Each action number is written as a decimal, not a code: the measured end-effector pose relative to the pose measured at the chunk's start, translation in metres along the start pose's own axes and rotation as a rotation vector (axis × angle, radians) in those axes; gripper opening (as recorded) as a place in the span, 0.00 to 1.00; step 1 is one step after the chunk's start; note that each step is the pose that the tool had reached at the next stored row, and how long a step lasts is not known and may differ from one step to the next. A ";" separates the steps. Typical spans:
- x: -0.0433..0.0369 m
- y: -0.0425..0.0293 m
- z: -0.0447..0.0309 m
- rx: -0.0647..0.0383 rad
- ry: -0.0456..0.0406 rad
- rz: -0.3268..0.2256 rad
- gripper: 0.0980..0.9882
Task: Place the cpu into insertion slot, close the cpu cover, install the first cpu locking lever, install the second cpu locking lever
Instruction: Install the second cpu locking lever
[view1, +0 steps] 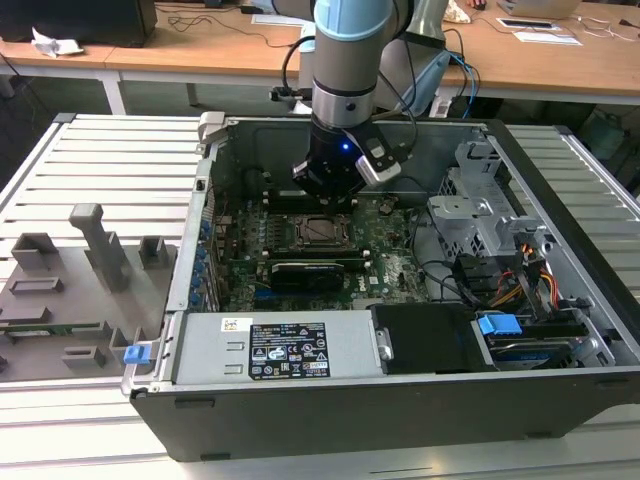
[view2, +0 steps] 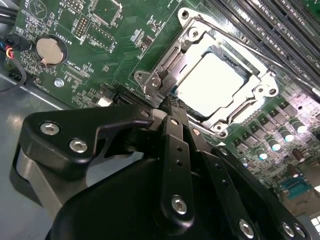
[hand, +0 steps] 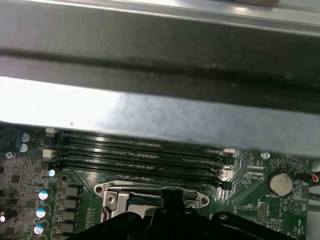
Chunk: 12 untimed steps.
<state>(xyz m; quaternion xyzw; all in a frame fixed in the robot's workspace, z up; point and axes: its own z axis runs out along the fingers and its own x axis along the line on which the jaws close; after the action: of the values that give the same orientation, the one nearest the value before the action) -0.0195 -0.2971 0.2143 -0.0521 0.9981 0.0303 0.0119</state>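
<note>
Black and matte, the hand (view2: 172, 102) has its fingers pressed together, tips at the rim of the cpu cover (view2: 197, 47). Inside that silvery frame lies the smooth cpu (view2: 212, 82), seated in the insertion slot, as the second wrist view shows.

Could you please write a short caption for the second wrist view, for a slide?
The hand reaches the edge of the cpu cover, closed over the cpu seated in the insertion slot.

In the first wrist view the gripper (hand: 172, 197) hides most of the cpu cover (hand: 116, 192). The picture's edge cuts off the insertion slot (hand: 142, 202).
</note>
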 end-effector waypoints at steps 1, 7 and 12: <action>0.0000 -0.0001 0.0000 0.000 0.0000 0.000 0.01; -0.0004 -0.0002 -0.0149 0.000 -0.0001 0.000 0.01; 0.0002 -0.0054 -0.0153 0.000 0.0000 0.000 0.01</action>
<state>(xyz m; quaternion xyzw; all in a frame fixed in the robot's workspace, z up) -0.0195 -0.3034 0.2292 -0.0521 0.9981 0.0302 0.0119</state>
